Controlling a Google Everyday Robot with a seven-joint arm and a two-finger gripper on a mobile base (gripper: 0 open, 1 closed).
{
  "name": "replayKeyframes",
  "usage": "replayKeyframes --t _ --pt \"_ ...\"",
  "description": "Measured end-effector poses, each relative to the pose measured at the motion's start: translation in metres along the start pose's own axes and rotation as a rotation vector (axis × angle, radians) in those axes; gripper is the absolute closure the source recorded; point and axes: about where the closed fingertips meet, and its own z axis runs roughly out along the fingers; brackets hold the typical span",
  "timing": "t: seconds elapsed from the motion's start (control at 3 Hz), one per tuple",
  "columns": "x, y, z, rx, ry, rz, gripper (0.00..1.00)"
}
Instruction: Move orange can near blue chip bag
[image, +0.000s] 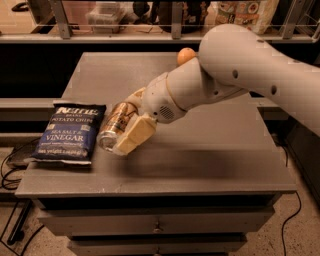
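Just beside the blue chip bag (70, 132), over the worktop (215, 150), my end effector (120, 134) is opening around the tilted orange can (114, 124), its silver end lowest, so I should lower it gently and let go only once it rests steady without nudging the bag.

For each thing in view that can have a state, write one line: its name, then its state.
Gripper: opening around the can, just right of the bag.
Can: in the gripper, tilted, silver top pointing down-left.
Bag: lying flat, label up.
Orange: resting at the table's back, partly behind the arm.
Drawer: closed.
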Motion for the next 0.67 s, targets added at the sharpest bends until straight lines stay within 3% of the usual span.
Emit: replayKeyframes --t 0.67 --pt "-0.008 -0.004 0.045 -0.042 -0.051 -0.007 0.28"
